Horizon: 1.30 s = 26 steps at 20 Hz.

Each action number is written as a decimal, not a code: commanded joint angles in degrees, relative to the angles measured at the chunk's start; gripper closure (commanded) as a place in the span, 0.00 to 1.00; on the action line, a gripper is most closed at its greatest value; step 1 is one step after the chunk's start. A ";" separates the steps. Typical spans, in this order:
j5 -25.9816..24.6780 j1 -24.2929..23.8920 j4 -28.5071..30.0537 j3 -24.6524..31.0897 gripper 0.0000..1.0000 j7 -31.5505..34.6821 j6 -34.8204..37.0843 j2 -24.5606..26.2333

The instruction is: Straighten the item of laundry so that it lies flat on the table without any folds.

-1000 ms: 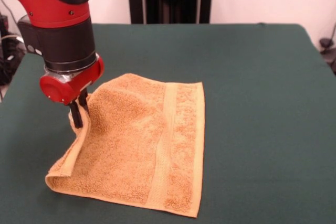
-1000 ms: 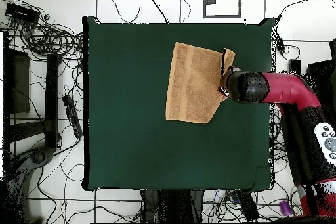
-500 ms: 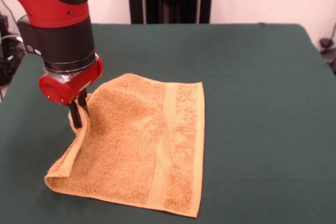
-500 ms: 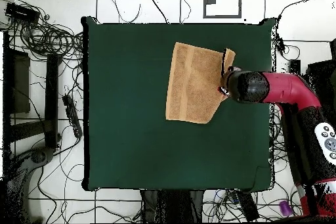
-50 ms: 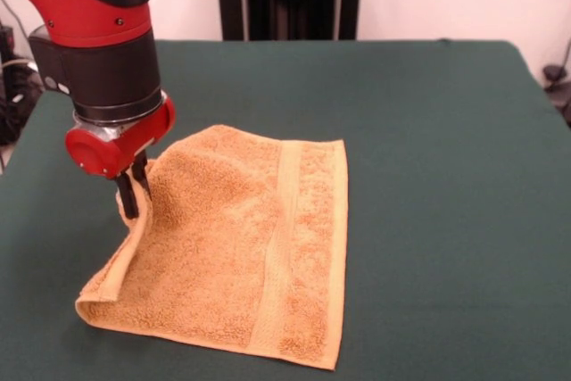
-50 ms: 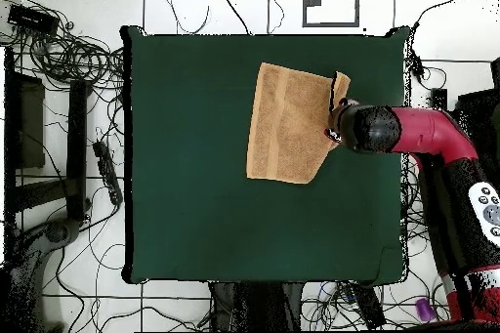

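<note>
Arm vertical, wrist down. End effector [image 5: 131, 195] clamped on towel [image 5: 236, 252] edge, lifting that side off table [image 5: 428, 176]; rest lies flat near one table edge.

One orange-tan terry towel [image 5: 234, 247] is counted, and one flat woven band [image 5: 278, 247] can be made out running across it. One table [image 5: 428, 176] covered in dark green cloth is seen. One red and black robot arm [image 5: 103, 33] is present, and one gripper [image 5: 132, 194] is carried by it, with two dark fingers [image 5: 128, 195] counted. In the overhead view, the same single towel [image 6: 285, 124], single table [image 6: 215, 202] and single arm [image 6: 420, 134] are counted; loose cables [image 6: 68, 56] on the floor are too tangled to be numbered.
</note>
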 commanded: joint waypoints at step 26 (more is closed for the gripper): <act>0.88 3.52 0.12 1.76 1.00 -5.72 4.49 3.81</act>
